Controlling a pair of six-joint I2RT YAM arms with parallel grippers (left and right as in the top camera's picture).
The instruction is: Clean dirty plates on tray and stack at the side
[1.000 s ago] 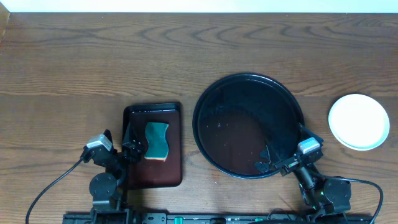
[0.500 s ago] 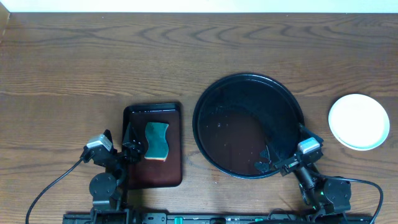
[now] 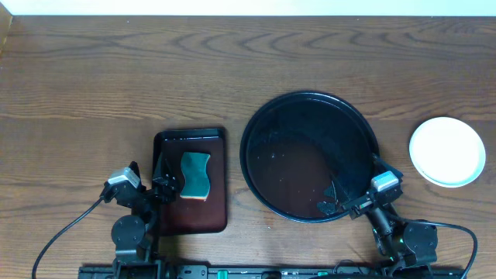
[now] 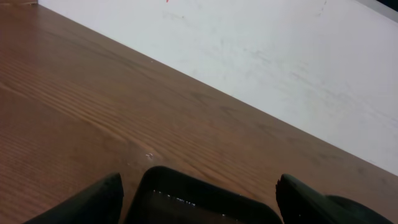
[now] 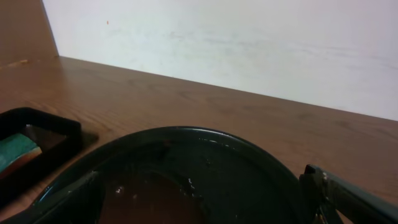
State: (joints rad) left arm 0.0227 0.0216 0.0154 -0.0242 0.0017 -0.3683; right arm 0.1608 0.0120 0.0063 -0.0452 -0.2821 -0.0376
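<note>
The large round black tray (image 3: 256, 124) lies right of centre with no plate on it; its wet floor shows in the right wrist view (image 5: 186, 133). A pale white plate (image 3: 447, 151) lies on the table to the tray's right. From above it reads as one disc, and I cannot tell whether others lie under it. No pale yellow plate shows. My right gripper (image 3: 329, 198) is open and empty over the tray's near rim (image 5: 200, 180). My left gripper (image 3: 159, 184) is open and empty at the left edge of the small tray (image 4: 199, 183).
A small rectangular red-brown tray (image 3: 194, 217) sits left of the black tray and holds a teal sponge (image 3: 195, 174). This tray also shows in the left wrist view (image 4: 205, 200). The sponge shows at the left in the right wrist view (image 5: 15, 149). A white wall runs behind the table's far edge.
</note>
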